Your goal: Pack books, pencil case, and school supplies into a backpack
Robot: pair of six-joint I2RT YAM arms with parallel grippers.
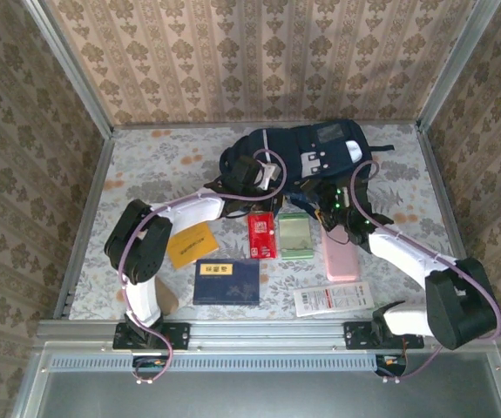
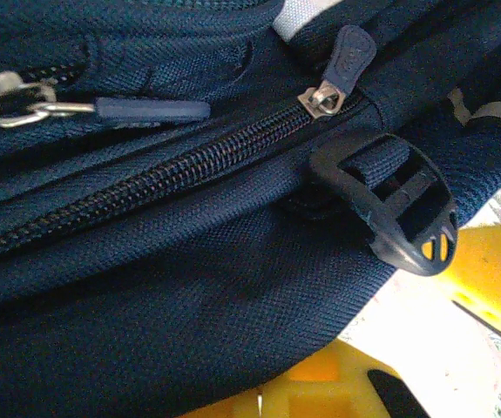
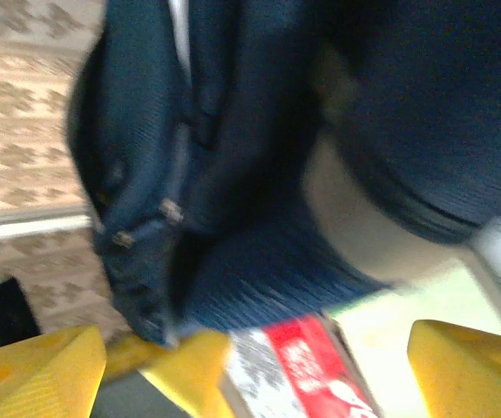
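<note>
Right gripper: jaws wide apart, nothing between them, hanging at the near edge of the large navy blue fabric backpack, which lies at the far middle of the table.

The key relation, as we judge it, is that the supplies sit on the robot's side of this gripper. The flat pale green packet is just to its left and nearer. The flat red packet is one further left, touching or almost touching the green one. The long pink pencil case is straight back toward the base. All three have their long axes running near-to-far. The right arm is clearly the closer one. Its forearm runs in diagonally from the right and the wrist tips downward.

Left gripper: closed, at the backpack's left end, with the arm bent at a raised elbow and reaching forward and right. Its wrist view is pressed against the cloth by a black zipper and a black plastic buckle. We cannot tell whether it pinches fabric.

The yellow-orange book, the dark blue book with a yellow label and the long white packet with red print lie nearer the bases, unpacked.
</note>
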